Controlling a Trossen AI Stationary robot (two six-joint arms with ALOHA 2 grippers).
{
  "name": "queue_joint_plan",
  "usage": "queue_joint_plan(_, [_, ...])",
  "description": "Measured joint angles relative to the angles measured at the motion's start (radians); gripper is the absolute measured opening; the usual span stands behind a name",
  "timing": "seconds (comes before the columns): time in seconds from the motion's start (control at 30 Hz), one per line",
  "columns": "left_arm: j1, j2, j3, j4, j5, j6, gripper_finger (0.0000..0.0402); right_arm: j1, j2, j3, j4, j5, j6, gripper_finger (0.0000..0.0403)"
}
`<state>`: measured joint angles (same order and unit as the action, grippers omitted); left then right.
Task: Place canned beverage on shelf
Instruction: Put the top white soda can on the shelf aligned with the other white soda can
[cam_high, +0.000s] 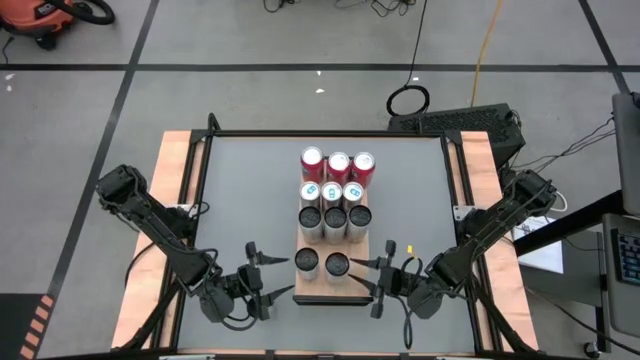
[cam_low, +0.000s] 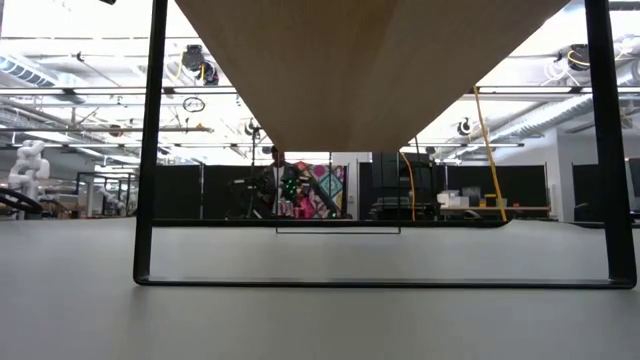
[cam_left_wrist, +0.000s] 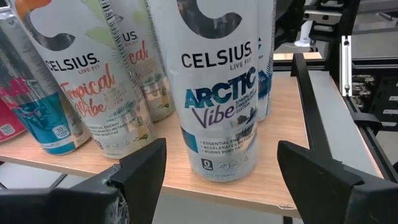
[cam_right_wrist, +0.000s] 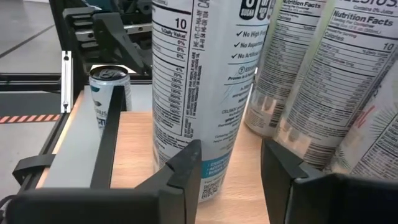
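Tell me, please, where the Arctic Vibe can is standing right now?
In the high view, the Arctic Vibe can stands on the near end of the shelf, beside one other can and between both claws.

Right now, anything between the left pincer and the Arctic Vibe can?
Nothing visible. The open left pincer faces the Arctic Vibe can, only bare shelf between them. The Tropical Vibe can stands beside it, not in line. The right pincer is across the shelf.

Open industrial lab: ceiling ducts, taped concrete floor.
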<state>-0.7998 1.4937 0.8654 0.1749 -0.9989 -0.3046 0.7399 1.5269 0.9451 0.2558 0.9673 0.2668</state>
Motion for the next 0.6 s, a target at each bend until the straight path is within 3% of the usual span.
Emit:
queue_joint_plan(0.43, [-0.001,0.0,0.0,0.0,0.045,-0.001,0.0296,0.055,0.0,0.0,0.0,-0.024,-0.002,0.0099])
queue_joint_plan(0.6, [-0.006,0.0,0.0,0.0,0.045,0.0,0.0296,0.056,0.0,0.0,0.0,-0.03,-0.001,0.008])
